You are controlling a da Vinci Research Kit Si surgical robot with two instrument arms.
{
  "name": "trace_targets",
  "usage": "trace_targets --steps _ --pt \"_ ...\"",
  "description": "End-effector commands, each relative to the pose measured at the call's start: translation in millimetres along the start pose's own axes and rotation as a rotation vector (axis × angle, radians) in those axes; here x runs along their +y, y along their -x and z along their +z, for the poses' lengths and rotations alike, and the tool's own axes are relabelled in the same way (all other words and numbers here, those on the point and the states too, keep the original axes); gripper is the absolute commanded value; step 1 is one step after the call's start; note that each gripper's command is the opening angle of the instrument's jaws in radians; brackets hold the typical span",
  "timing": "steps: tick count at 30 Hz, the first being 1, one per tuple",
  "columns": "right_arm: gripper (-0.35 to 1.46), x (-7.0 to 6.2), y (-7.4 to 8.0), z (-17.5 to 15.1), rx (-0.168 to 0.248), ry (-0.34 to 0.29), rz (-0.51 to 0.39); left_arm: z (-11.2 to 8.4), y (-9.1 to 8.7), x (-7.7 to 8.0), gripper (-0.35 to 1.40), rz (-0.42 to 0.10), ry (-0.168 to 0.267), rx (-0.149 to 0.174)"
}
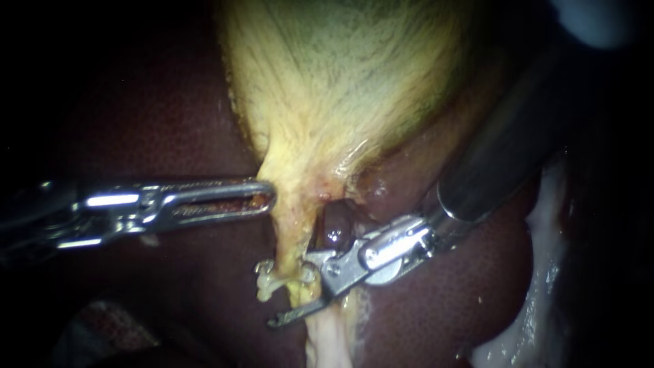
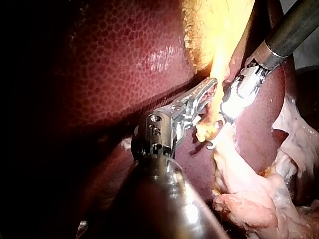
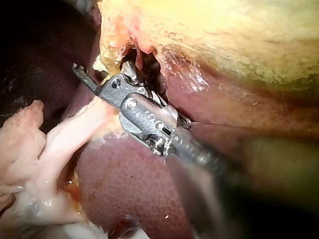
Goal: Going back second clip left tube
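Closest to the lens, the dark shaft of the right instrument (image 1: 288, 289) slanted down from the upper right across the liver (image 1: 436, 293), its jaws spread wide at the foot of the left tube (image 1: 293, 232). One jaw sat just beside the end of a pale clip (image 1: 267, 276) that crossed the tube. The other reached out lower down, its tip past the tube on the left, so the tube stood in the gap between them, gripped by neither as far as could be seen. The tube, a yellow stalk, ran down from the narrowing neck of the gallbladder (image 1: 340, 75), with a darker strand (image 1: 334, 228) just to its right. The left instrument (image 1: 270, 197) lay level over the liver, its slotted jaws closed on the edge of the gallbladder's neck, holding it above the clip. Below the clip, a pale strip of tissue (image 1: 327, 341) ran toward the lower edge of the endoscope view
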Motion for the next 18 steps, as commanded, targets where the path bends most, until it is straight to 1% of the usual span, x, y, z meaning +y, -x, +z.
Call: trace_targets --steps 1,9,15,18 --pt "0.6 0.2 -0.1 -0.2 0.001 0.006 0.002 -0.1 0.1 -0.2 -0.35 -0.002 -0.003 0.001" --pt "0.6 0.2 -0.1 -0.3 0.0 0.009 0.002 -0.3 0.1 -0.9 -0.35 -0.002 -0.003 0.001" --pt "0.6 -0.2 -0.2 -0.4 0.0 0.006 0.001 -0.2 0.0 -0.5 -0.35 -0.002 -0.004 0.002" --pt "0.6 -0.6 -0.3 -0.9 0.002 0.003 0.001 -0.3 0.0 -0.3 -0.35 -0.001 -0.005 0.002"
